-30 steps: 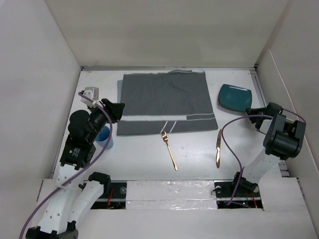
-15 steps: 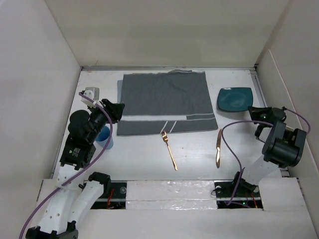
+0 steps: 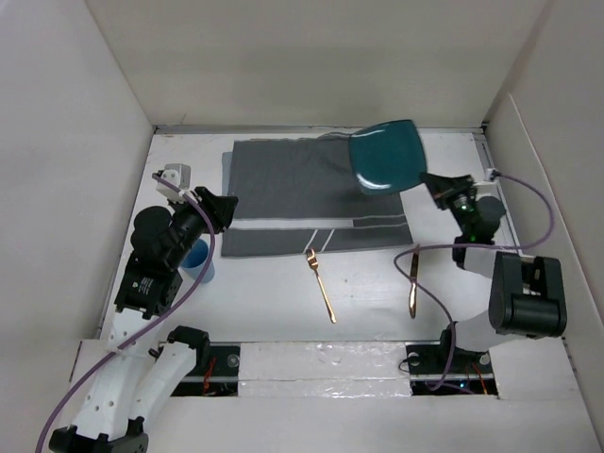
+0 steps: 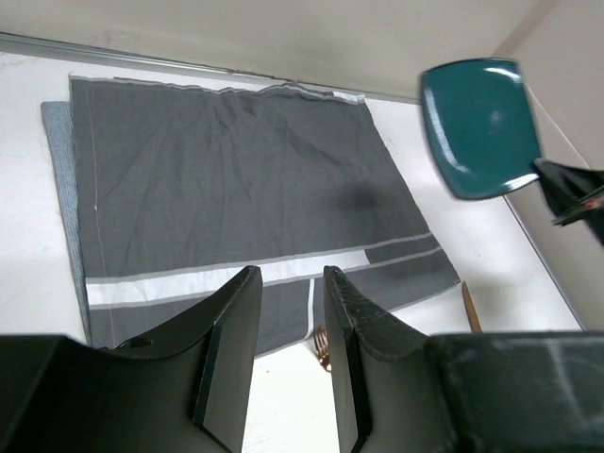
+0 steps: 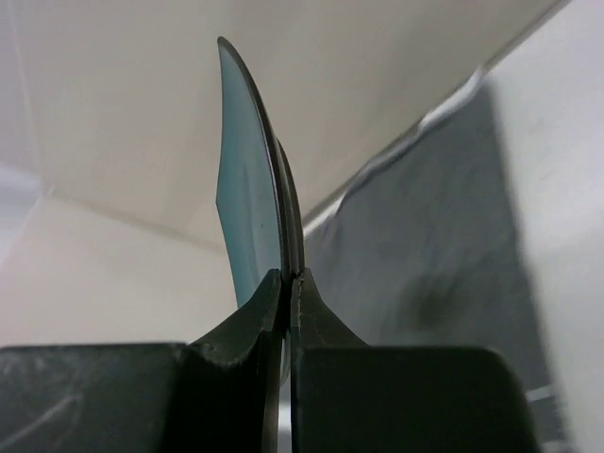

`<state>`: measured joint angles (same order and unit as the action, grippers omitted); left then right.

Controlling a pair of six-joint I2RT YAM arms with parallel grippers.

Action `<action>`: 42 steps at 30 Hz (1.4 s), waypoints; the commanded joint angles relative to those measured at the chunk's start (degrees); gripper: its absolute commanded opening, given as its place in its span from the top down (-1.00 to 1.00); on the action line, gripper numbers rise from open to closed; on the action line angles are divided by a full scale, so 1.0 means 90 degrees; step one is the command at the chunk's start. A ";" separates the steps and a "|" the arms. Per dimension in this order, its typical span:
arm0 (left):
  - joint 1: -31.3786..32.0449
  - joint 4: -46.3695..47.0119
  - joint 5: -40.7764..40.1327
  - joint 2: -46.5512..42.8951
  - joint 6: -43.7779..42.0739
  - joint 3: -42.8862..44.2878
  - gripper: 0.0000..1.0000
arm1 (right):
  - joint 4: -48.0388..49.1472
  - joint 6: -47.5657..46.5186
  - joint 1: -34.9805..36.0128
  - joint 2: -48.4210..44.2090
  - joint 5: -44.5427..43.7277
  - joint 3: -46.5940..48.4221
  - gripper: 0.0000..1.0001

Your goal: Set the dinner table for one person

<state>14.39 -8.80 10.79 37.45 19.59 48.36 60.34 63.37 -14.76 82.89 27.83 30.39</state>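
My right gripper (image 3: 434, 183) is shut on the rim of a teal square plate (image 3: 385, 157) and holds it in the air over the right end of the grey placemat (image 3: 302, 189). The plate shows edge-on in the right wrist view (image 5: 247, 189) and face-on, tilted, in the left wrist view (image 4: 479, 127). A gold fork (image 3: 320, 283) and a gold knife (image 3: 413, 278) lie on the white dinner table (image 3: 368, 293) in front of the placemat. My left gripper (image 3: 226, 208) is open and empty at the placemat's left edge. A blue cup (image 3: 197, 260) stands under the left arm.
A small white camera (image 3: 174, 176) sits on the left arm. White walls close in the table on three sides. The placemat has white stripes near its front edge (image 4: 283, 269).
My right gripper has lifted the teal plate off the table at the right and carried it up and left, over the placemat's right end. The left arm has not moved.
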 commanded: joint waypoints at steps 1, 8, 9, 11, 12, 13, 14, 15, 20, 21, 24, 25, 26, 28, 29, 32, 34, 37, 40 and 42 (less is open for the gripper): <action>-0.0037 0.0372 0.0178 0.0009 -0.0019 0.0096 0.41 | 0.1976 0.0878 0.1139 0.0193 -0.0532 -0.0164 1.00; -0.0095 0.0392 0.0188 -0.0050 0.0001 0.0018 0.41 | 0.4163 0.1815 0.3006 0.2057 -0.2242 0.0528 1.00; -0.0095 0.0421 0.0198 -0.0050 0.0010 0.0008 0.41 | 0.4223 0.1855 0.3143 0.2224 -0.2436 0.0810 1.00; -0.0154 0.0431 0.0130 -0.0050 0.0001 -0.0002 0.41 | 0.4069 0.1816 0.3505 0.2518 -0.2662 0.1007 1.00; -0.0154 0.0421 0.0120 -0.0031 0.0001 0.0008 0.41 | 0.3942 0.1690 0.3593 0.2567 -0.2818 0.1095 1.00; -0.0154 0.0392 0.0139 -0.0021 0.0001 0.0017 0.41 | 0.3834 0.1612 0.3768 0.2625 -0.2916 0.1231 1.00; -0.0154 0.0401 0.0168 -0.0040 0.0001 0.0008 0.41 | 0.3572 0.1553 0.3847 0.2655 -0.3052 0.1281 1.00; -0.0154 0.0421 0.0198 -0.0040 0.0010 -0.0002 0.41 | 0.3482 0.1494 0.3906 0.2674 -0.3266 0.1330 1.00; -0.0154 0.0460 0.0276 -0.0011 0.0030 -0.0012 0.41 | 0.3471 0.1425 0.4257 0.3093 -0.3844 0.1564 1.00; -0.0154 0.0450 0.0286 -0.0001 0.0040 -0.0012 0.41 | 0.3510 0.1493 0.4258 0.3201 -0.4009 0.1623 1.00; -0.0154 0.0440 0.0266 0.0086 0.0040 0.0008 0.41 | 0.3706 0.1697 0.4462 0.3523 -0.4516 0.1691 1.00; -0.0154 0.0421 0.0286 0.0096 0.0040 0.0008 0.41 | 0.3725 0.1747 0.4550 0.3601 -0.4625 0.1711 1.00; -0.0154 0.0440 0.0296 0.0096 0.0040 0.0008 0.41 | 0.3832 0.1786 0.4551 0.3689 -0.4732 0.1740 1.00; -0.0154 0.0440 0.0276 0.0087 0.0040 0.0017 0.42 | 0.3843 0.1855 0.4726 0.3827 -0.5016 0.1731 1.00; -0.0154 0.0421 0.0257 0.0125 0.0030 0.0027 0.41 | 0.3737 0.1816 0.4813 0.3827 -0.5374 0.1702 1.00; -0.0154 0.0440 0.0276 0.0106 0.0040 0.0018 0.41 | 0.3570 0.1709 0.4883 0.3837 -0.5504 0.1750 1.00; -0.0154 0.0421 0.0257 0.0126 0.0030 0.0037 0.41 | 0.3647 0.1728 0.4941 0.3943 -0.5592 0.1809 1.00; -0.0154 0.0421 0.0266 0.0126 0.0030 0.0027 0.41 | 0.3687 0.1738 0.4999 0.4070 -0.5671 0.1809 1.00; -0.0154 0.0431 0.0266 0.0174 0.0030 0.0047 0.41 | 0.3745 0.1796 0.5000 0.4139 -0.5729 0.1595 1.00; -0.0154 0.0431 0.0295 0.0184 0.0030 0.0037 0.41 | 0.3842 0.1796 0.5068 0.4198 -0.5729 0.1477 0.89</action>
<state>13.39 -8.36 12.29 38.92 19.70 48.34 64.97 77.36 29.95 120.66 -19.29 43.35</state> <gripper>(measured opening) 0.294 0.060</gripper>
